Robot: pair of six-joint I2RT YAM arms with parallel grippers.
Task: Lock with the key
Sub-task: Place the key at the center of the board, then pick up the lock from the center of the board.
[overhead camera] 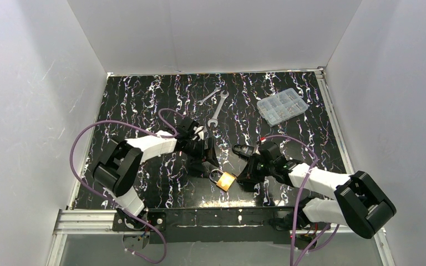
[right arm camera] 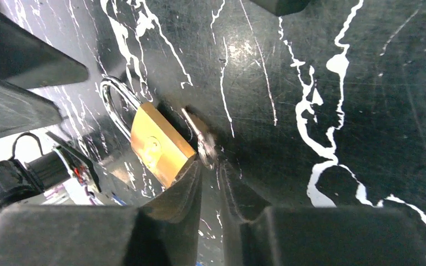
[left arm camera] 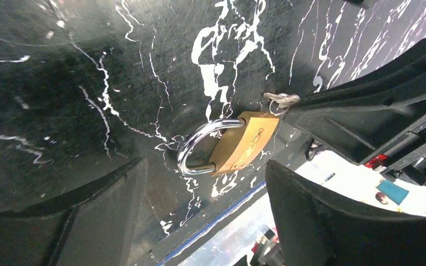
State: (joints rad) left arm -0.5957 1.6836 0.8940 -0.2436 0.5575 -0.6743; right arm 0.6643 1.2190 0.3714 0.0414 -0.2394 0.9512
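Observation:
A brass padlock [overhead camera: 226,180] with a steel shackle lies flat on the black marbled mat near the front edge. It also shows in the left wrist view [left arm camera: 247,143] and the right wrist view [right arm camera: 158,145]. A small silver key [right arm camera: 204,145] sits at the padlock's bottom end, its blade toward the body. My right gripper [right arm camera: 211,166] is shut on the key's head. My left gripper [left arm camera: 205,213] is open and empty, its fingers on either side just short of the shackle [left arm camera: 197,149]. Both shackle legs seem to meet the body.
Two steel wrenches [overhead camera: 217,108] lie at the back middle of the mat. A clear plastic parts box [overhead camera: 281,105] sits at the back right. White walls enclose three sides. The mat's front edge [overhead camera: 211,206] lies just in front of the padlock.

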